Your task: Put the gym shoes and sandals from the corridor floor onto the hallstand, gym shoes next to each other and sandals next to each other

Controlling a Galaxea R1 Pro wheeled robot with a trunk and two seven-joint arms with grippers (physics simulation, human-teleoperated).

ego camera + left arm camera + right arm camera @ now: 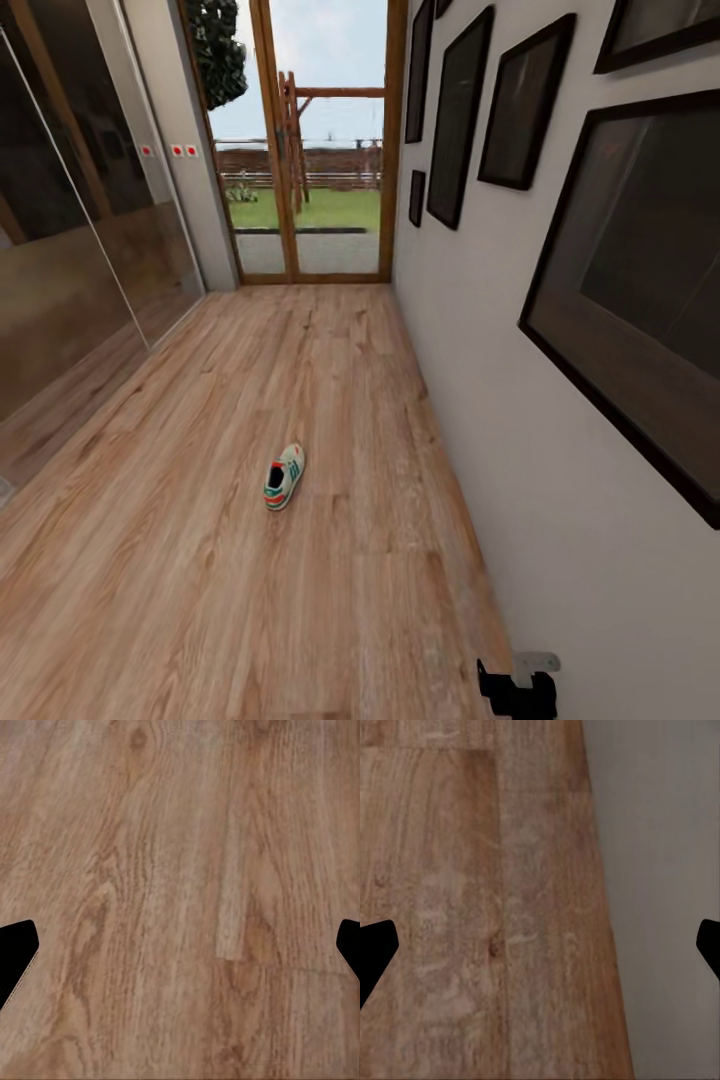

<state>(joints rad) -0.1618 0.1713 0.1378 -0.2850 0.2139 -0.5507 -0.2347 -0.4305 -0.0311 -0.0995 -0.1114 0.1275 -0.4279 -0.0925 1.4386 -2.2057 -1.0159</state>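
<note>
One gym shoe [284, 477] lies alone mid corridor floor [180, 580], well short of glass door [320, 150]. Both claws spread wide, empty: left gripper [180, 945], right gripper [540, 945]. Drive closer, centre shoe, grasp across its sides.

I am looking down a long hall. The wood floor [200, 560] is light brown with wavy grain lines, and it shows up close under my left wrist camera [180, 870] too. On my right is a plain pale wall [480, 400] with dark picture frames [625, 290] hung in a row. In my right wrist camera the floor meets that grey wall [667, 900] in a straight line. On my left are big shiny glass panels [70, 260] that show brown reflections. At the far end stands a glass door with a wooden frame [275, 150]. Through it I see green grass [335, 208], a wooden fence and bright sky. Daylight comes in from there
</note>
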